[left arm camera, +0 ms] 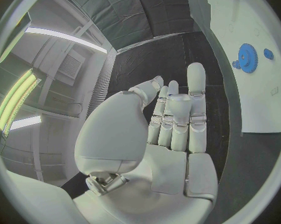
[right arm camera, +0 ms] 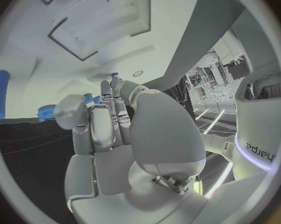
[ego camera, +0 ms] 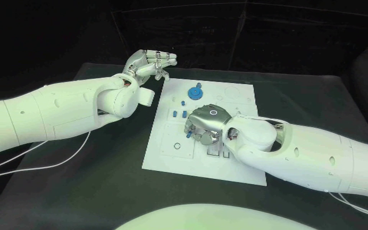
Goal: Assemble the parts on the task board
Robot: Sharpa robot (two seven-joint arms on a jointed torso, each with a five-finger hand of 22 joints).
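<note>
The white task board point(ego camera: 173, 155) lies mid-table. A blue gear point(ego camera: 196, 91) stands near its far edge, with small blue pegs point(ego camera: 178, 113) just in front of it. My right hand point(ego camera: 206, 123) is palm-down over the board's middle, fingers curled toward the surface. In the right wrist view a small blue part point(right arm camera: 88, 98) sits between the thumb and a finger, apparently pinched; the gear point(right arm camera: 46, 113) lies beyond it. My left hand point(ego camera: 151, 62) is raised off the board's far left corner. Its fingers point(left arm camera: 178, 114) are extended with nothing in them, and the gear point(left arm camera: 247, 57) lies off to the right.
The black table point(ego camera: 92, 187) reaches out on all sides of the board. A thin white cable point(ego camera: 53, 161) trails across it under my left arm. Empty slots mark the board's near right part.
</note>
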